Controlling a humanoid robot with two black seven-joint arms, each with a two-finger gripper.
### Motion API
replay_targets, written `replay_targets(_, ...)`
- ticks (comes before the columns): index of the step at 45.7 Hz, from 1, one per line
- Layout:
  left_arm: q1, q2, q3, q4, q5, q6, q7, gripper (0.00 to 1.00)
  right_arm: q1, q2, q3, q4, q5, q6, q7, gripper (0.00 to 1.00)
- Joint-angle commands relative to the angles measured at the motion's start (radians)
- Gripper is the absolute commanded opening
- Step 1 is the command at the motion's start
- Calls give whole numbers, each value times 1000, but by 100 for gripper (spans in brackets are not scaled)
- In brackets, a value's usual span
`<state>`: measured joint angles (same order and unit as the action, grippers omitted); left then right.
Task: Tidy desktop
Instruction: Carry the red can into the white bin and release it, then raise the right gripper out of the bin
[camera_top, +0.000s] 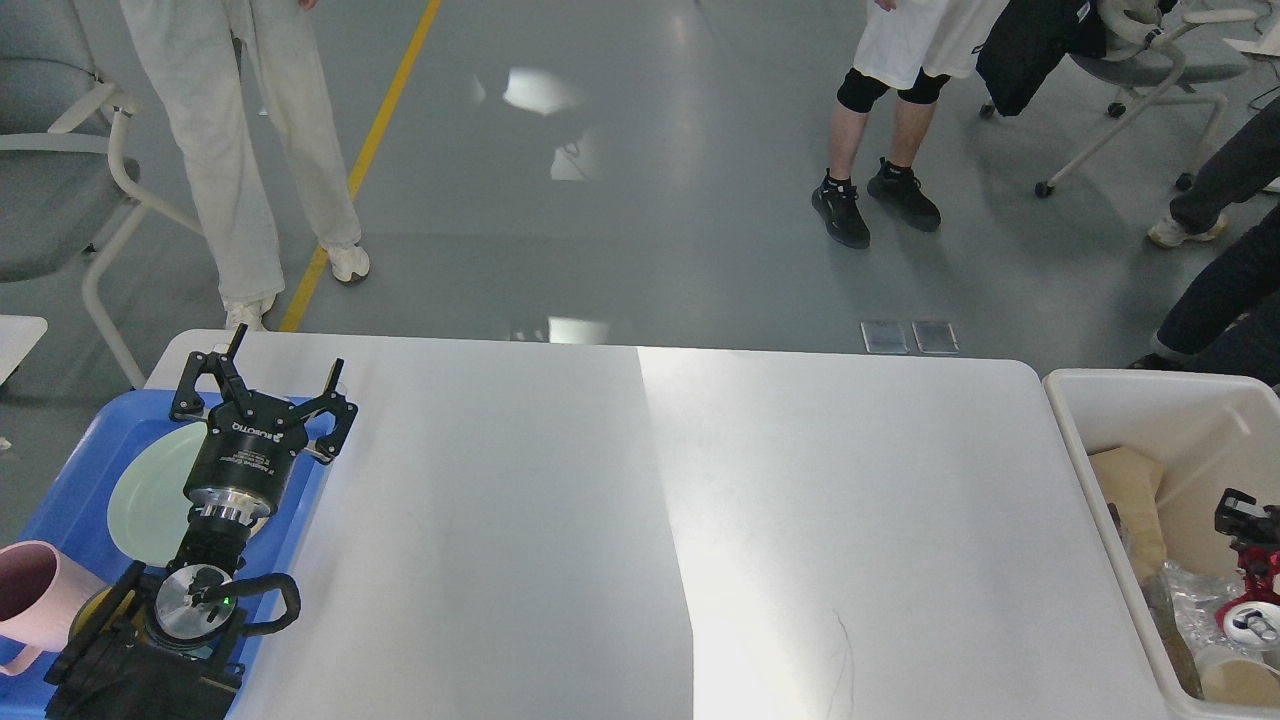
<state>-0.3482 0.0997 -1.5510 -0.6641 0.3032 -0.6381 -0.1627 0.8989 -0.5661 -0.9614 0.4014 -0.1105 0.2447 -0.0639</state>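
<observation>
The desktop (560, 520) is a large white tabletop with a faint seam across its middle; nothing lies on its surface. My left gripper (262, 385) is open and empty, hovering over the far right corner of a blue tray (70, 480). My right gripper (1245, 528) shows only as a black finger at the right edge, low inside the white bin (1100, 392). A crushed red can (1255, 590) hangs from it, its silver top facing up, just above the waste in the bin.
The tray holds a pale green plate (145, 495) and a pink mug (30, 590). The bin holds brown paper (1125, 480) and crumpled clear plastic (1190, 590). People and chairs stand on the floor beyond the table's far edge.
</observation>
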Motion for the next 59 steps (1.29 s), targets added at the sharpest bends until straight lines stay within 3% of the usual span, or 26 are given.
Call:
replay_targets(1, 0, 0, 0, 0, 1, 0, 0, 97, -213, 135, 66, -246, 0, -80, 1, 0)
replay_targets(11, 0, 0, 0, 0, 1, 0, 0, 97, -324, 215, 67, -331, 0, -225, -8, 0)
replay_targets(23, 0, 0, 0, 0, -1, 0, 0, 97, -325, 206, 76, -329, 3, -242, -7, 1)
replay_targets(25, 0, 0, 0, 0, 1, 0, 0, 97, -324, 200, 76, -329, 5, -257, -7, 31)
replay_targets(26, 0, 0, 0, 0, 1, 0, 0, 97, -324, 196, 76, -329, 5, -274, -5, 54)
replay_targets(28, 0, 0, 0, 0, 1, 0, 0, 97, -325, 192, 73, -329, 5, -312, -5, 89)
replay_targets(29, 0, 0, 0, 0, -1, 0, 0, 97, -325, 192, 73, -326, 5, -340, -4, 100)
replay_targets(51, 0, 0, 0, 0, 1, 0, 0, 97, -307, 178, 105, -323, 15, -358, 6, 100)
replay_targets(59, 0, 0, 0, 0, 1, 0, 0, 97, -177, 167, 531, -314, 37, -357, 4, 100)
